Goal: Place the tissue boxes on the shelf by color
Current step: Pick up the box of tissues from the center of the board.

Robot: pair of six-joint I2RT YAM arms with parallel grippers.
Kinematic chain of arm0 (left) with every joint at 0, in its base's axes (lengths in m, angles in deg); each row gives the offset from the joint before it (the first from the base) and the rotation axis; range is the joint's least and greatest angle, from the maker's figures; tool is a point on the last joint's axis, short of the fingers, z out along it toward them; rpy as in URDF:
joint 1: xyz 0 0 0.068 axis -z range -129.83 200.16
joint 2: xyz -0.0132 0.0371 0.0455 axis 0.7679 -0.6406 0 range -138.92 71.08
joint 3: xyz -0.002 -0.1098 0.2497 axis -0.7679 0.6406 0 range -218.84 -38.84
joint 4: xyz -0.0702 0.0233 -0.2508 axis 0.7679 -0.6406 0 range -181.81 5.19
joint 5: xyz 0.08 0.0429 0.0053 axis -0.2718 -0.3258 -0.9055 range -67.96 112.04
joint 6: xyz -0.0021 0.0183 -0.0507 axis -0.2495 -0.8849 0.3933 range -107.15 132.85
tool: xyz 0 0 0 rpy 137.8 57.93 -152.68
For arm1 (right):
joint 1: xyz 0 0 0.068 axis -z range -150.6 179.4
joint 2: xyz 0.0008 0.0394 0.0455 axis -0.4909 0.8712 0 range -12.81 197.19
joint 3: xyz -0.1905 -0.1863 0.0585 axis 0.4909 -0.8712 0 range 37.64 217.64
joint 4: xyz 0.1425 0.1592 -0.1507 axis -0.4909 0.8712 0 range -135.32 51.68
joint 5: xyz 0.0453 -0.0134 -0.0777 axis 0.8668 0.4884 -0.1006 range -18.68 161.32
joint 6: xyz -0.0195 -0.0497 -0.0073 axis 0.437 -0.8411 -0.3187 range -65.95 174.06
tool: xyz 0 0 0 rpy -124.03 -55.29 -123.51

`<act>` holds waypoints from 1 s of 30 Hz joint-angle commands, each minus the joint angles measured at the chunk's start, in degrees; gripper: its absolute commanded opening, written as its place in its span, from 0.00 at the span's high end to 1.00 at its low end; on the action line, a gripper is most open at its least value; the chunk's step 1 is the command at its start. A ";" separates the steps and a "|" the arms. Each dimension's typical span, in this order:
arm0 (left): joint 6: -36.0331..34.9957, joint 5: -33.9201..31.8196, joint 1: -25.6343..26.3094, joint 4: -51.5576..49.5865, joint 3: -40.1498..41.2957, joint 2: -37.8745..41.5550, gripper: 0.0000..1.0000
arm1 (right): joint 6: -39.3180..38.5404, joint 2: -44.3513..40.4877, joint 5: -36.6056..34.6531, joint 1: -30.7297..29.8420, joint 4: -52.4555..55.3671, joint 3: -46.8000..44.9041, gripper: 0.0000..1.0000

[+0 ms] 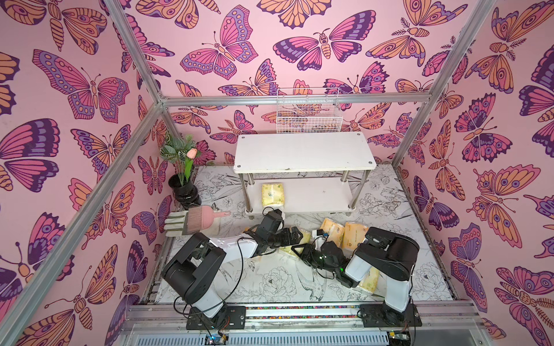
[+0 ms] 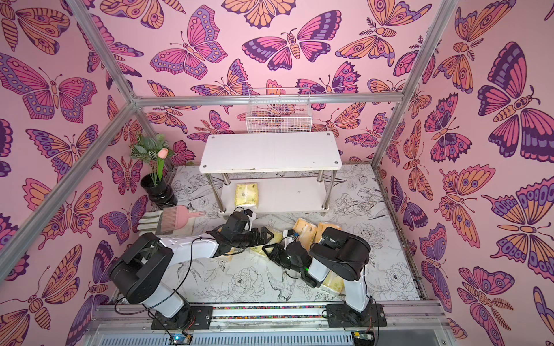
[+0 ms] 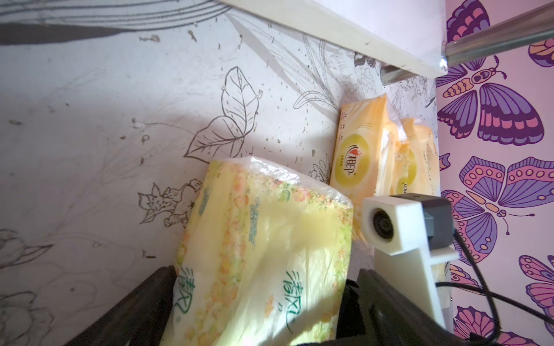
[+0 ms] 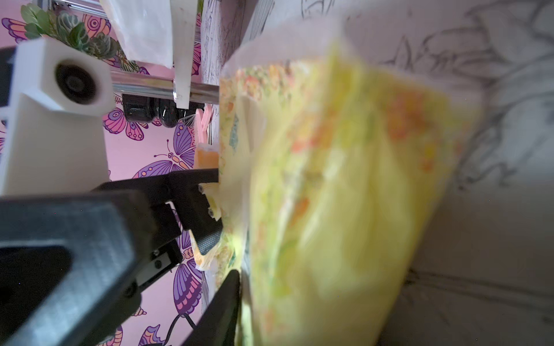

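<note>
Front of white two-tier chrome-post shelf (image 1: 302, 149): my right gripper sat against the pale lemon, green-printed plastic tissue pack (image 3: 263, 248), likely steadying it for transfer; clenched or not, couldn't tell. My left gripper sat around it, open.

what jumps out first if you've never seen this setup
Pink butterfly wallpaper wraps the whole cell. At the back of the flower-print table stands a white two-tier shelf with one pale yellow pack on its lower board. In front, the left arm and right arm meet over loose packs.
</note>
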 commanded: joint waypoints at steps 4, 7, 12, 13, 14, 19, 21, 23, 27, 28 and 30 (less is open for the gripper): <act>-4.14 -6.86 0.40 -11.46 -4.53 8.97 0.00 | -2.18 -4.19 2.89 0.57 5.21 -1.87 0.72; -7.29 -13.15 0.39 -19.09 -7.68 14.59 0.00 | -2.76 -7.14 3.32 0.75 7.56 -2.32 0.77; -11.65 -22.26 0.15 -30.70 -11.97 23.26 0.00 | -4.45 -13.93 3.74 1.18 15.36 -1.85 0.81; -12.38 -23.89 0.04 -32.63 -12.43 24.82 0.00 | -5.08 -15.84 3.90 1.32 17.73 -1.54 0.81; -13.17 -25.52 -0.05 -34.44 -12.74 26.41 0.00 | -5.85 -17.68 3.97 1.65 20.41 -1.16 0.81; -15.31 -30.67 -1.10 -40.06 -12.43 34.06 0.00 | -11.27 -28.13 5.16 5.31 35.78 2.13 0.82; -15.89 -30.51 -1.76 -41.84 -12.16 36.10 0.00 | -13.49 -30.91 7.03 8.44 41.02 3.78 0.82; -16.09 -29.81 -2.48 -43.83 -11.86 37.71 0.00 | -16.04 -32.88 8.69 12.04 45.55 5.91 0.82; -15.39 -27.75 -3.11 -46.23 -9.96 39.85 0.00 | -23.22 -32.51 14.93 20.09 56.00 14.31 0.82; -14.91 -27.06 -3.17 -46.51 -9.37 40.16 0.00 | -24.47 -31.37 16.88 21.66 57.59 16.39 0.82; -14.09 -25.88 -3.21 -46.75 -8.29 40.90 0.00 | -26.86 -28.04 20.87 24.05 60.23 20.95 0.82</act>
